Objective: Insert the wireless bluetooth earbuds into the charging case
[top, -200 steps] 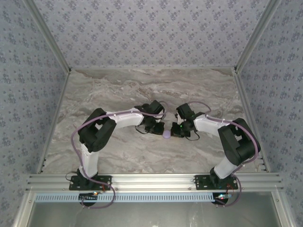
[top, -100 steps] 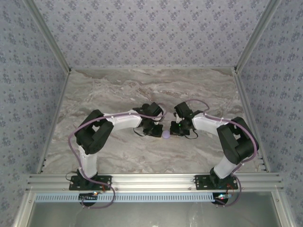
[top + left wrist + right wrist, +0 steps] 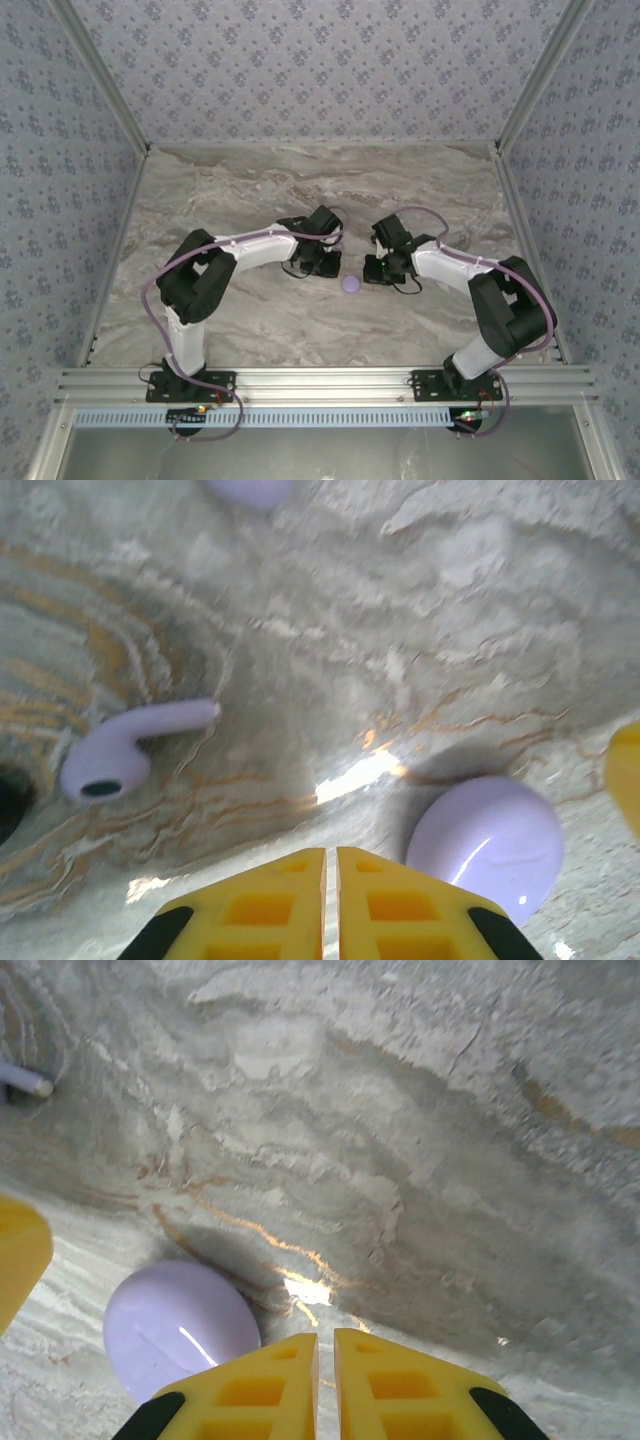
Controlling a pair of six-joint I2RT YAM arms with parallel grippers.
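though left gripper (image 3: 331,868) and right gripper (image 3: 326,1348) shut, empty, lilac earbud (image 3: 135,745) flat, stem rightward across left wrist view

Marble-pattern table (image 3: 230,190), grey-beige veins. Blue floral wallpaper walls (image 3: 320,70) on back, left, right edges. Aluminium rail (image 3: 320,381) along near edge. Light glare (image 3: 360,773) on the surface.

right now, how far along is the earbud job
Nothing looks done: a pale lilac stemmed earbud lies loose on the marble table. Nothing is in hand: left gripper and right gripper are shut, empty. Still to do: the smooth rounded lilac case looks closed, so opening it and seating the earbuds all remain.
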